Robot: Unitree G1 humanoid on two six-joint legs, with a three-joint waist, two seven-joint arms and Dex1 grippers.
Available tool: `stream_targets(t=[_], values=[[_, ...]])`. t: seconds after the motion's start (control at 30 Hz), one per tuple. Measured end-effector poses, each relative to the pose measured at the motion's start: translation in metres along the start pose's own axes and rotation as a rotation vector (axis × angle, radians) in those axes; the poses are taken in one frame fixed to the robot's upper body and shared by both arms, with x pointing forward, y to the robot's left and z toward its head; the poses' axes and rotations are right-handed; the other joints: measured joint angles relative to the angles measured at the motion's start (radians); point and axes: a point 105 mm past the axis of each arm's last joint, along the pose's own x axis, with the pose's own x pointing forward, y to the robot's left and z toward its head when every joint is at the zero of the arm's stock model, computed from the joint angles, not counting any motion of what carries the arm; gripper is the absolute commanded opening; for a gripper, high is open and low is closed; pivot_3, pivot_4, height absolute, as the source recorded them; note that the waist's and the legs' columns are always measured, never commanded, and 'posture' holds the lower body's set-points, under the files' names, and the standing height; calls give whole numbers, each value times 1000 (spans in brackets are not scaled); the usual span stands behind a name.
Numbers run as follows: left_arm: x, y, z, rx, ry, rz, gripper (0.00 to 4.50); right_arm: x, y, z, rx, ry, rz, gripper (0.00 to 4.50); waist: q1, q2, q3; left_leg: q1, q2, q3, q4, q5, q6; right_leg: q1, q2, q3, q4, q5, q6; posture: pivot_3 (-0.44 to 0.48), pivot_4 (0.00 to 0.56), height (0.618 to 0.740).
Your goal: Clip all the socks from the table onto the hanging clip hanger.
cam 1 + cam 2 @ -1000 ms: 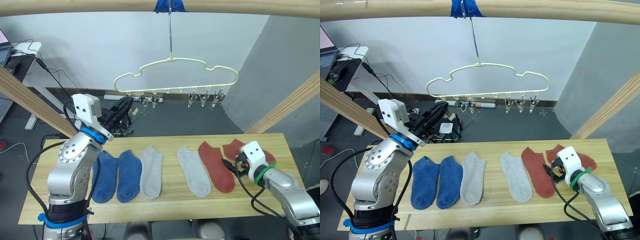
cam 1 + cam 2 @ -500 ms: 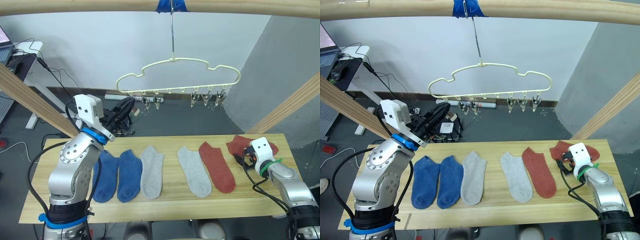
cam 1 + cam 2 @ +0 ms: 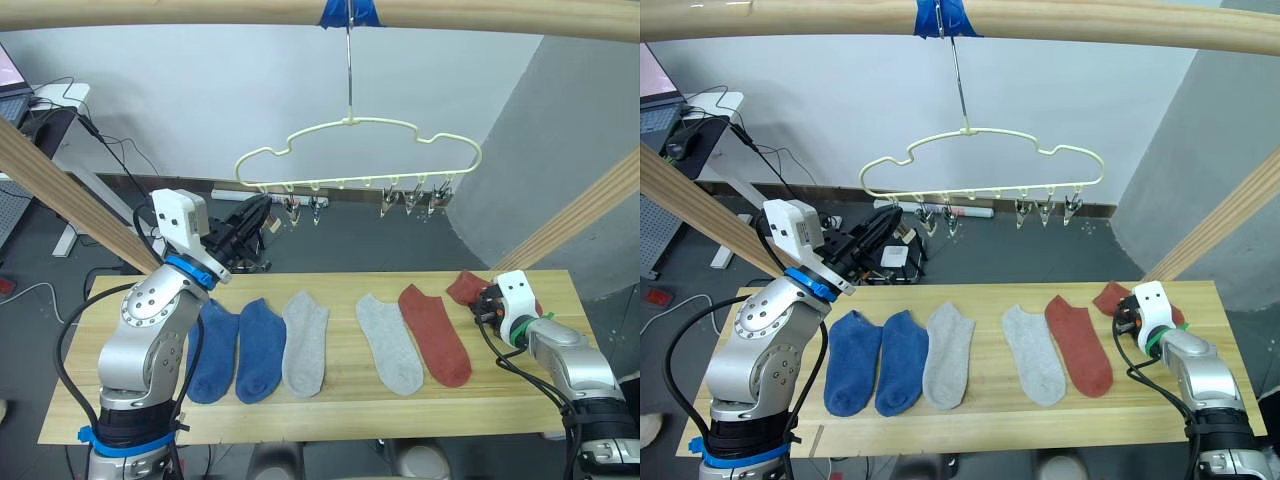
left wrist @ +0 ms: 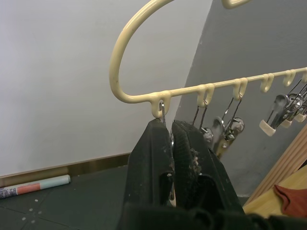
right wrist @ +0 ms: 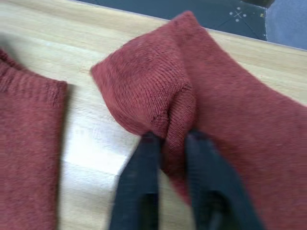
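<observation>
Pinching only a small fold of the rust red knit sock, the right gripper is risking slippage during lifting; the left gripper, fingers nearly closed around a metal clip wire on the pale yellow car-shaped clip hanger, is risking swinging it.

two blue socks, two grey socks and two red socks, six in all, lie on one wooden table, beneath one yellow hanger hung from one pole, with two grippers, left and right.
</observation>
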Motion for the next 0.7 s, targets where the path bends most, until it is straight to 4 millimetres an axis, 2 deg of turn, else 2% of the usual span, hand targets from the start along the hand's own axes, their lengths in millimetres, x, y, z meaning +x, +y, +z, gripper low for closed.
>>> stream_targets(t=[0.13, 0.27, 0.33, 0.5, 0.7], values=[[-1, -1, 0, -11, 0, -10, 0, -6, 4, -1, -3, -6, 0, 19, 4, 0, 0, -1, 0, -2, 0, 0, 0, 0, 0, -1, 0, 0, 0, -186, 298, 740], [-5, -2, 2, -55, 24, -41, 0, -17, 24, -5, 3, -11, 62, 19, 4, 1, 0, -1, 1, -1, -1, 0, 0, -1, 0, -1, 0, 0, 0, -188, 300, 740], [-6, -4, 2, -84, 45, -64, 0, -23, 38, 0, -18, -26, 112, 19, 0, 1, 1, -1, 1, -1, -1, 0, 0, -1, 0, 0, 0, 0, 0, -194, 307, 740], [-11, -3, 5, -160, 74, -100, 0, -46, 72, 45, -152, -163, 245, 19, -4, 3, 2, -1, 0, -2, -1, 0, 0, -1, 1, -1, 0, 0, 0, -203, 318, 740], [-11, -2, 8, -183, 81, -108, 0, -67, 108, 80, -307, -263, 402, 19, -4, 2, 6, -1, 0, -2, -1, 0, 0, -1, 1, -1, -1, 0, 0, -214, 325, 740]])
